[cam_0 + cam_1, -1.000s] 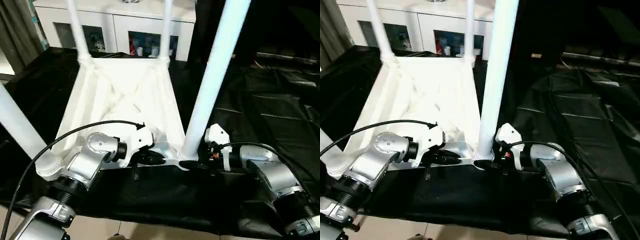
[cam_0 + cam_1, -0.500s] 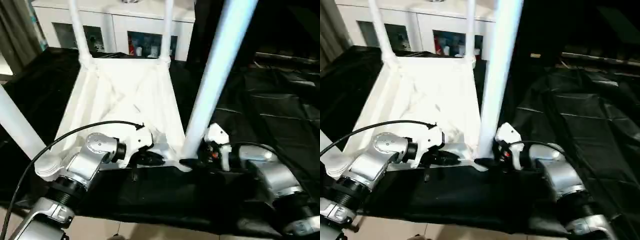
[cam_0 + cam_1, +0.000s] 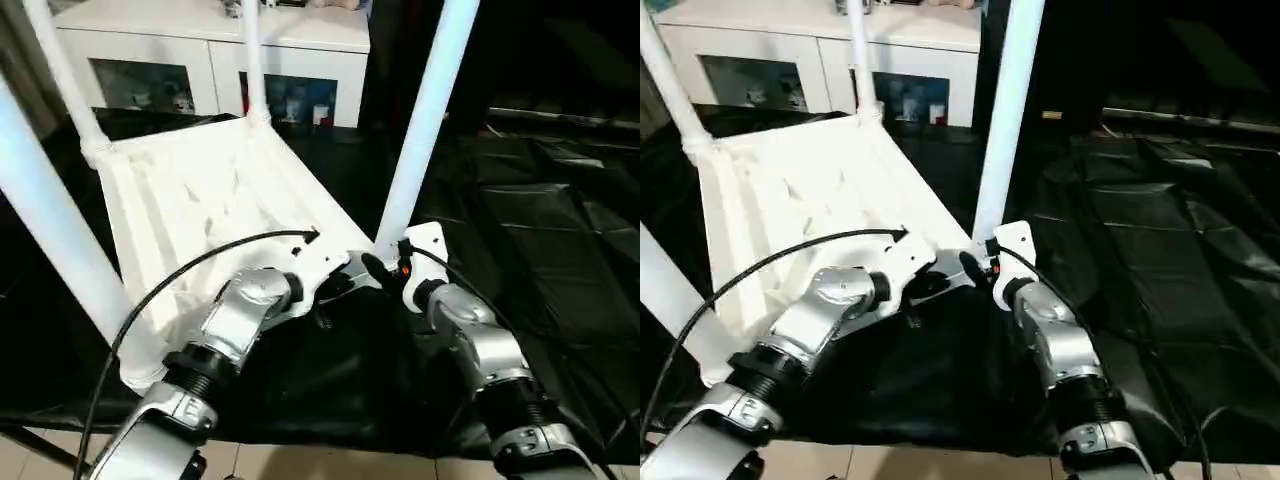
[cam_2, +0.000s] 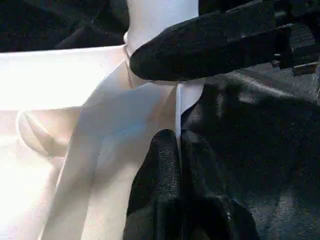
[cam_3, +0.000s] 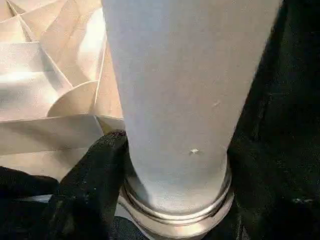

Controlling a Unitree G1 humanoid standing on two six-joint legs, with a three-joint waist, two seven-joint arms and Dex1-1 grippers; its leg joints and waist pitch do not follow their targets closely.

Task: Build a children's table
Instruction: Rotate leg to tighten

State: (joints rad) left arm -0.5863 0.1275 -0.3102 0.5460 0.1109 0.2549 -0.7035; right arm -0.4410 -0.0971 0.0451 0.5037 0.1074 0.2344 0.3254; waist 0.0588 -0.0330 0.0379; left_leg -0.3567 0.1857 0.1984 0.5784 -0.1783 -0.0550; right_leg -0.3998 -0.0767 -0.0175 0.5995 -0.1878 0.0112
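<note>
The white tabletop (image 3: 200, 200) lies upside down on black cloth, ribs up. White legs stand in its corner sockets: two at the far corners (image 3: 65, 75) (image 3: 250, 60), one at the near left (image 3: 60, 230) and one at the near right (image 3: 420, 130). My left gripper (image 3: 335, 288) is shut on the thin tabletop rim (image 4: 176, 95) just beside the near-right socket. My right gripper (image 3: 385, 268) is closed around the base of the near-right leg (image 5: 175, 100), where it enters the socket ring. One black finger (image 5: 95, 175) presses against that leg.
Black cloth (image 3: 540, 220) covers the work surface and spreads in folds to the right. A white glass-door cabinet (image 3: 200, 60) stands behind the tabletop. Pale floor (image 3: 300, 465) shows at the near edge. A black cable (image 3: 200, 270) arcs over my left forearm.
The tabletop has shifted and turned, moved by my grippers. Both grippers stay at the same near-right corner. My right fingers have drawn in against the leg's base.
</note>
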